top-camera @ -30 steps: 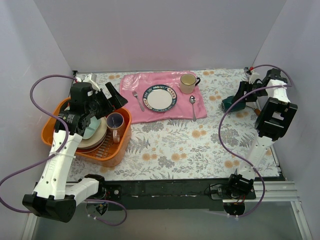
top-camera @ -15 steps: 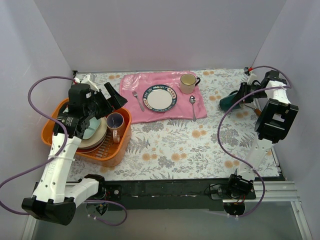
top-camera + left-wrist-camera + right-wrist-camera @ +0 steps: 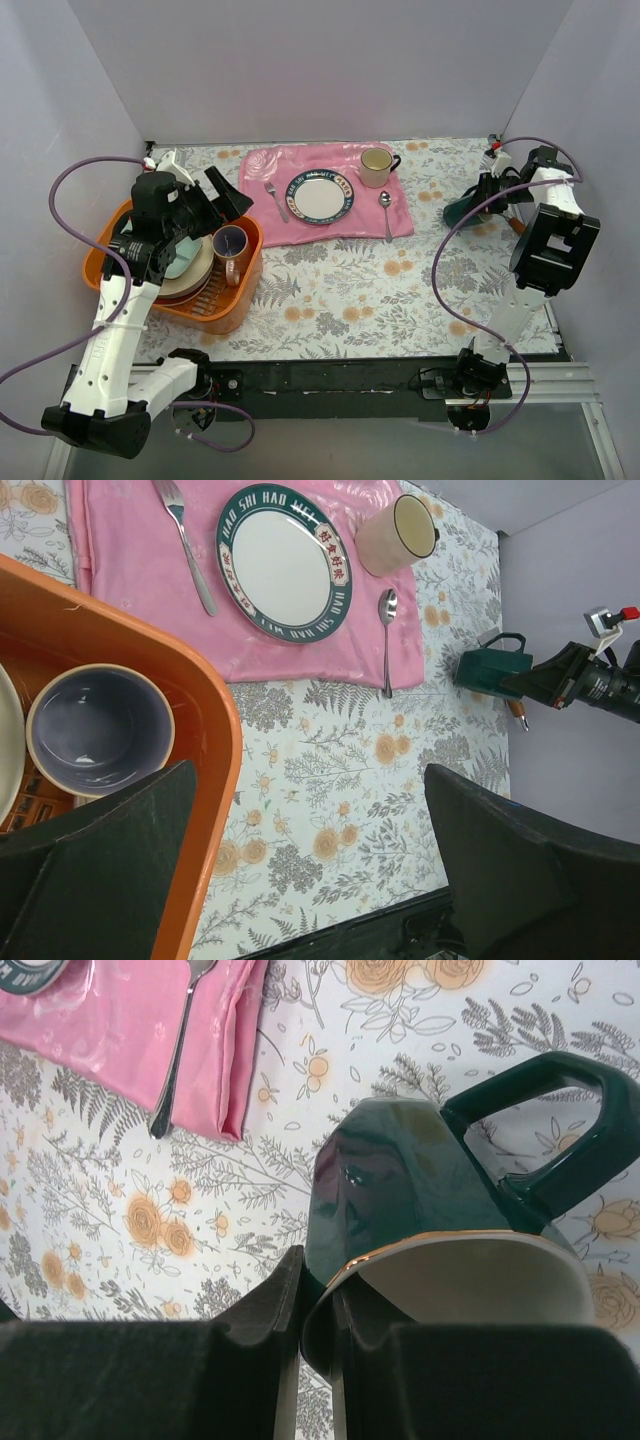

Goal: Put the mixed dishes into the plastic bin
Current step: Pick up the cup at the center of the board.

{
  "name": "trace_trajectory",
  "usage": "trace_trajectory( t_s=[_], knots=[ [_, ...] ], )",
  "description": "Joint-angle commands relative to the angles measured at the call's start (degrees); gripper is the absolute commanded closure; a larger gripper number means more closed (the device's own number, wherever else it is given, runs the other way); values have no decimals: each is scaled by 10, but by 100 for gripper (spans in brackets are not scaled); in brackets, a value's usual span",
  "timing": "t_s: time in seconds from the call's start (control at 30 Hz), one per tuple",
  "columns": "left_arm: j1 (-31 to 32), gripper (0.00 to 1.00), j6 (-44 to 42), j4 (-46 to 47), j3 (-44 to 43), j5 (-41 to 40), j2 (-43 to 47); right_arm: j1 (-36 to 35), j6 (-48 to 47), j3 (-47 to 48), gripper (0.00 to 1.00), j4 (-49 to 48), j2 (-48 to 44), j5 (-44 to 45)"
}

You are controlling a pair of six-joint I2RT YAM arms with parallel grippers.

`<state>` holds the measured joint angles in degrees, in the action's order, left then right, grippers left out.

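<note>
The dark green mug [image 3: 410, 1170] is at the far right of the table [image 3: 462, 208], tipped with its mouth toward my right gripper [image 3: 318, 1280]. That gripper is shut on the mug's rim, one finger inside and one outside. The left wrist view also shows this mug [image 3: 490, 668]. The orange plastic bin [image 3: 240, 290] sits at the left and holds a stack of plates [image 3: 185, 268] and a pink mug [image 3: 231, 243]. My left gripper [image 3: 215, 195] hangs open above the bin's far right corner, holding nothing. Its fingers frame the bin's rim [image 3: 215, 740] and the pink mug [image 3: 100, 730].
A pink cloth mat [image 3: 395, 215] lies at the back centre. On it are a white plate with a dark blue rim [image 3: 320, 195], a cream mug [image 3: 377, 166], a fork [image 3: 276, 200] and a spoon [image 3: 386, 212]. Walls close in both sides and the back.
My right gripper has gone from open to shut on the dark green mug's rim. The left arm has drifted slightly left, still open above the bin.
</note>
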<state>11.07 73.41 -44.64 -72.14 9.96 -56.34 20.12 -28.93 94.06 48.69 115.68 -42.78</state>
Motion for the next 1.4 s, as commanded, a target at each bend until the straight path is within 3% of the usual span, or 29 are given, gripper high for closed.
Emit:
trace_trajectory(
  t_s=[0.0,0.57,0.97,1.17,1.37],
  knots=[
    [-3,2,6,13,10,11,19,-8,-31,-12,99,4,-69,-7],
    [-3,2,39,56,56,47,64,-47,-138,-86,99,47,-182,29],
    [-3,2,56,85,76,94,77,-132,-209,-162,99,68,-275,42],
    [-3,2,89,117,110,144,77,-199,-296,-191,99,111,-321,39],
    [0,2,146,164,149,200,66,-271,-472,-231,99,156,-390,27]
  ],
)
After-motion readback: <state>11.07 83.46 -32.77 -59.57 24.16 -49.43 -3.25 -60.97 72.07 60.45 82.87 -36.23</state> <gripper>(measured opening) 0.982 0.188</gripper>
